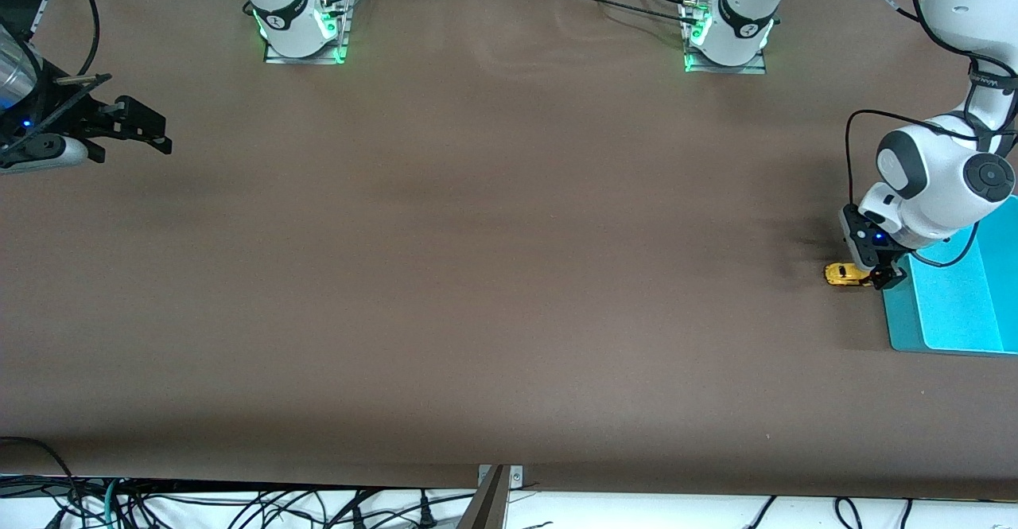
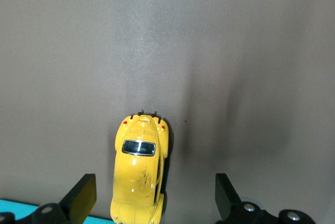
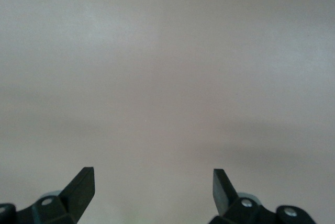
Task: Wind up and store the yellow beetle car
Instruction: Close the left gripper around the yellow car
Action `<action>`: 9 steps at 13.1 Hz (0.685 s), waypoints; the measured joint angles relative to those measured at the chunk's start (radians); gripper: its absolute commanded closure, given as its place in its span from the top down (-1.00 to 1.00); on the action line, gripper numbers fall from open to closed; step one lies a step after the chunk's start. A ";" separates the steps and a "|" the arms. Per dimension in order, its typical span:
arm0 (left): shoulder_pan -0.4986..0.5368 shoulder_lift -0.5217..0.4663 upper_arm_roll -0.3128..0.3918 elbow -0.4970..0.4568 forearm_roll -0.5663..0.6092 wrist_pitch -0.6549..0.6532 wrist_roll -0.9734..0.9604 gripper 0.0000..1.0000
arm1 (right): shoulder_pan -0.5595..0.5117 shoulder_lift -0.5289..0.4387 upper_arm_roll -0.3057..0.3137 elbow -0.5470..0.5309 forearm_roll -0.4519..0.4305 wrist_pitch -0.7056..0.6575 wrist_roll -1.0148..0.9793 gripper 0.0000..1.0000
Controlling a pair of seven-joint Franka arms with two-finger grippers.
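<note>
So, tiny bright yellow beetle-shaped toy car [image 2: 139,177] sits on the brown surface [image 1: 477,235], right beside the turquoise plastic bin [image 1: 950,306] at the left arm's end.

Left claw [image 1: 875,273] is low over it, fingers spread, gripping nothing — car's off-centre between them. Right claw [image 1: 131,127] waits released at its own end. Storing isn't done; whether it's wound — can't tell. Bin is cut off by the edge of the front view.

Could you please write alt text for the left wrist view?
A small bright yellow beetle-shaped toy car rests on the brown table between the open black fingers of the left tool. A sliver of a turquoise bin shows at the corner.
</note>
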 measured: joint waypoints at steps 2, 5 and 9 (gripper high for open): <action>0.000 0.003 0.000 -0.001 0.000 0.000 0.000 1.00 | 0.000 0.000 0.000 0.000 0.000 0.000 0.000 1.00; 0.002 0.015 0.001 -0.004 0.000 0.013 0.000 1.00 | 0.000 0.000 -0.001 0.001 0.000 0.000 0.000 1.00; 0.004 0.036 0.001 -0.033 0.000 0.084 0.000 0.44 | 0.000 0.000 -0.001 0.001 0.000 -0.001 0.000 1.00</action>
